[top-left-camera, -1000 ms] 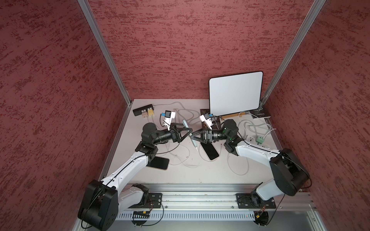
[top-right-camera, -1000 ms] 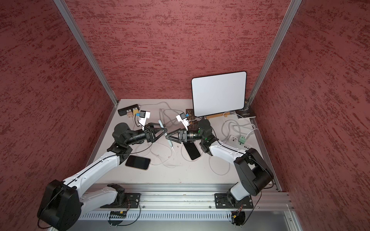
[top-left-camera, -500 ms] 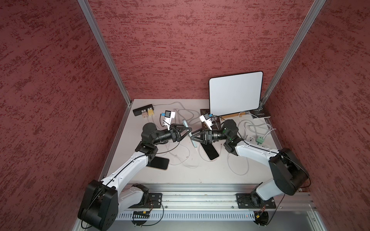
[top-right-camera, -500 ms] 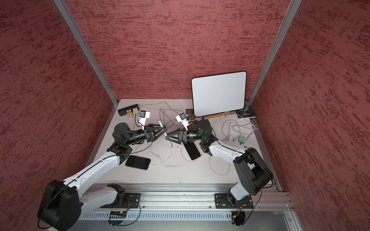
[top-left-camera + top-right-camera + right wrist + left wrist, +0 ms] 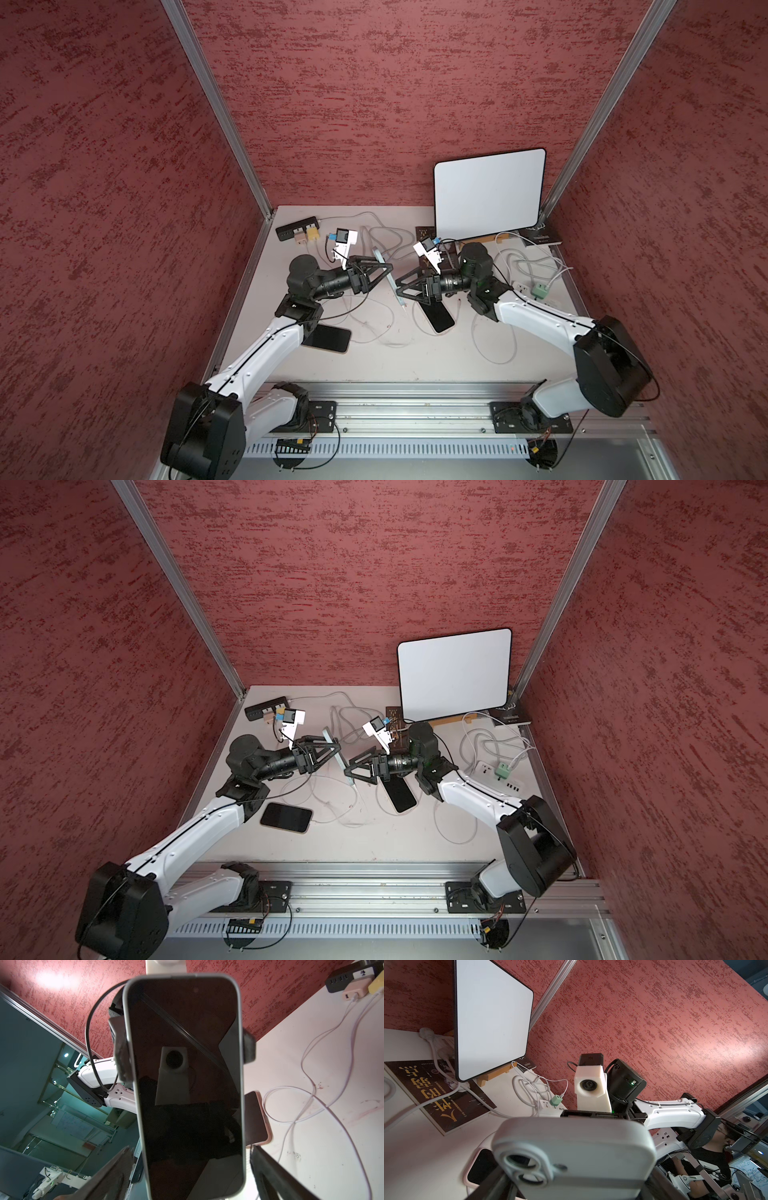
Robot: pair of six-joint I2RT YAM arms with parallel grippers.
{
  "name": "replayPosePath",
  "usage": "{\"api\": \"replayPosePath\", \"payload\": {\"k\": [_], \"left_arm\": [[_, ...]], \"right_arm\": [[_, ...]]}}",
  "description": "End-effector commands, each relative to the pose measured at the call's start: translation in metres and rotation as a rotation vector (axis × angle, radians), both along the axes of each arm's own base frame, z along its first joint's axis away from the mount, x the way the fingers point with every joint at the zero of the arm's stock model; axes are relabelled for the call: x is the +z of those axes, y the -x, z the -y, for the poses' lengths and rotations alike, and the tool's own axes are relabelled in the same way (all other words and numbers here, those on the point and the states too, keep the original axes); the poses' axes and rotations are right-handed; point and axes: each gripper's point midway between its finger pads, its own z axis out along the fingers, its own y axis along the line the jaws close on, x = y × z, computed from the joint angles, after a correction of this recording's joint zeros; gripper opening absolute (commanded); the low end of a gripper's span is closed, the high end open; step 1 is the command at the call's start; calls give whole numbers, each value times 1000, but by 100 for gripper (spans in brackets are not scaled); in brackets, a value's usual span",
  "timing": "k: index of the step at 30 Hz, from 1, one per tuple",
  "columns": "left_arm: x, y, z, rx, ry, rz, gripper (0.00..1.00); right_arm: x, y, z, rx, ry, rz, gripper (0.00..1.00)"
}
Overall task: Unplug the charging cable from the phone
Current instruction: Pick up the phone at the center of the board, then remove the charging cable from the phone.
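Item: phone [image 5: 187, 1084], screen dark; the left gripper [image 5: 388, 269] is pinching its long edges, holding it upright off the table to present the port end; the right gripper [image 5: 398, 287] is straddling that end, jaws spread, likely lining up on the charging cable [image 5: 403, 306], seemingly plugged in and dangling just beneath its tips.

Top views look down; wrist views hug phone [image 5: 187, 1084].

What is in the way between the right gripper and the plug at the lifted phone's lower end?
Nothing visible is. The left gripper clamps the phone by its side edges, and the plug at its lower end hangs clear beside the open right gripper.
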Motion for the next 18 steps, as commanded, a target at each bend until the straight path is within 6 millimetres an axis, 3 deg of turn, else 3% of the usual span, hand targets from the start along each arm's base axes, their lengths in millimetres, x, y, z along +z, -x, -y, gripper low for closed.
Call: {"api": "replayPosePath", "payload": {"k": [1, 8, 18], "left_arm": [[18, 4, -7, 16, 25, 84, 13], [21, 1, -10, 31, 30, 86, 11], [22, 0, -12, 40, 34, 87, 11]], "right_arm": [[6, 16, 3, 63, 13, 55, 93], [-2, 30, 10, 101, 21, 94, 87], [-28, 31, 12, 100, 96, 86, 68]]}}
